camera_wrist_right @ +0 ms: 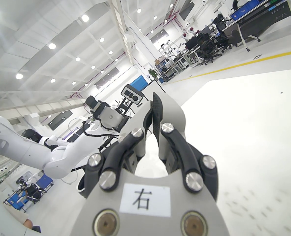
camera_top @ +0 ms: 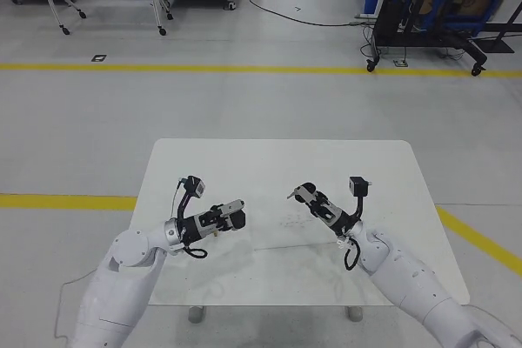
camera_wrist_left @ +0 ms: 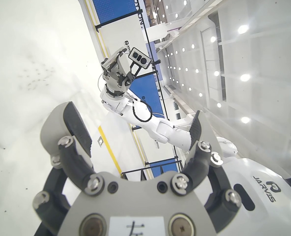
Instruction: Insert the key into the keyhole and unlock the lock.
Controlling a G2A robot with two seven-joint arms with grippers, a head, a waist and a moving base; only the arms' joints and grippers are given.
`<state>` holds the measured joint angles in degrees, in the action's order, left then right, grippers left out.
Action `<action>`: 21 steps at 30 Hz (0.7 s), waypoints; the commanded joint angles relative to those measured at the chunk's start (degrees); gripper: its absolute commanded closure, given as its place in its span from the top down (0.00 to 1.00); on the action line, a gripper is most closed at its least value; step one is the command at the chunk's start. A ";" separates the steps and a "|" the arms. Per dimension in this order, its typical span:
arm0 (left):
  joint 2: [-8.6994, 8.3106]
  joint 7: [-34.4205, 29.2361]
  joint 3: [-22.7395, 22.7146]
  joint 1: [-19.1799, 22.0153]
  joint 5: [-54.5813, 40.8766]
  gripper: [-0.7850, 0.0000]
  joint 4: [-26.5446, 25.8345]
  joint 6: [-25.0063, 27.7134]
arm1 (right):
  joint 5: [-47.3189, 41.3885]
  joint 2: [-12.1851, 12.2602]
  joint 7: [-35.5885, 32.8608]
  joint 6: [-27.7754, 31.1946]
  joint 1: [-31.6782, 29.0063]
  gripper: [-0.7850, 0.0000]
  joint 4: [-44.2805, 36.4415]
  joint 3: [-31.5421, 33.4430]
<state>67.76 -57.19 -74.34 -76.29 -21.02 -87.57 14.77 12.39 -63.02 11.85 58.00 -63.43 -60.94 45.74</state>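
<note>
Both arms are held over a white table [camera_top: 278,165], their grippers pointing at each other across its middle. My left gripper [camera_top: 237,211] [camera_wrist_left: 133,114] is open, its black-padded fingers [camera_wrist_left: 73,124] spread wide with nothing between them. My right gripper [camera_top: 297,192] [camera_wrist_right: 153,99] is shut, the pads pressed flat together; I cannot tell whether anything thin is pinched between them. Each gripper is also visible from the other arm's wrist: the right gripper [camera_wrist_left: 109,61] above the table edge, the left gripper [camera_wrist_right: 92,103] farther off. I see no key or lock on the table.
Faint scuff marks [camera_top: 291,222] dot the tabletop between the grippers. Yellow floor lines [camera_top: 244,68] run beyond the table's far edge and along its sides. Wheeled racks [camera_top: 426,43] stand far back on the floor.
</note>
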 commanded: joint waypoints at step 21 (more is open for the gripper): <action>0.80 12.69 6.66 0.20 14.11 0.72 3.53 17.44 | -49.06 -1.43 -34.49 -3.52 -2.66 0.00 -5.44 -6.17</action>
<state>68.54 -44.96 -67.86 -76.23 -7.24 -84.14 32.42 -35.62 -64.34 -21.09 54.79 -66.21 -66.54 39.64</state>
